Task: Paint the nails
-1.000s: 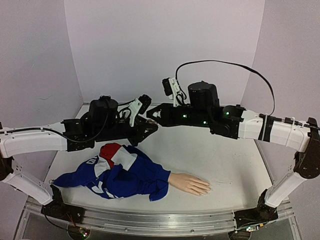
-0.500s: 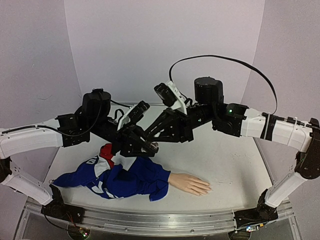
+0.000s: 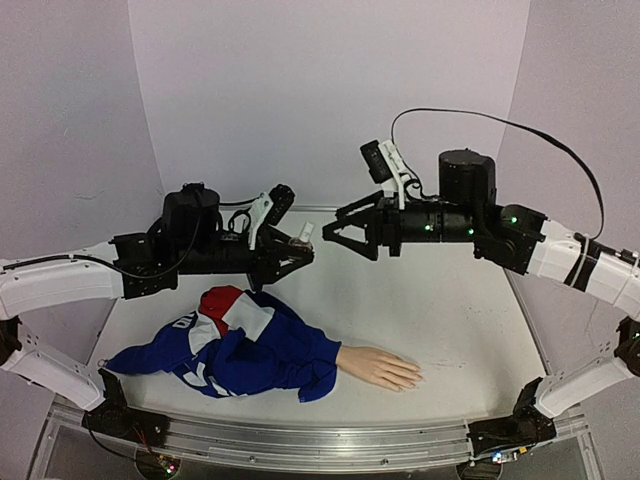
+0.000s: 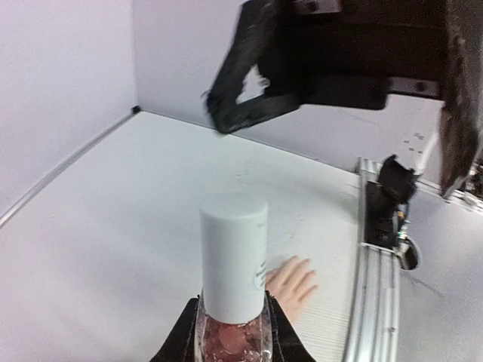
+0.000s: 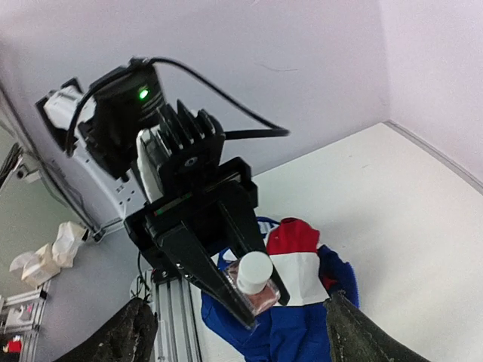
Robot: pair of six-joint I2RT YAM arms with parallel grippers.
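My left gripper (image 3: pixel 300 248) is shut on the small pinkish polish bottle (image 3: pixel 303 237), held above the table with its white cap (image 4: pixel 234 256) on. My right gripper (image 3: pixel 333 227) hangs open just right of the bottle, facing the cap and not touching it. In the right wrist view the bottle (image 5: pixel 253 283) sits between the left gripper's dark fingers, and my own fingers (image 5: pixel 124 339) stand wide on both sides. The beige mannequin hand (image 3: pixel 380 368) lies palm down near the front edge, its fingers (image 4: pixel 302 271) pointing right. The nails are too small to make out.
The blue, red and white sleeve (image 3: pixel 250 350) lies crumpled at front left, under the left arm. A metal rail (image 3: pixel 300 440) runs along the near edge. Pale walls close the back and both sides.
My right gripper has opened and drawn back to the right, off the bottle's cap. Both arms dipped toward the sleeve, then rose again. The left gripper still holds the bottle.
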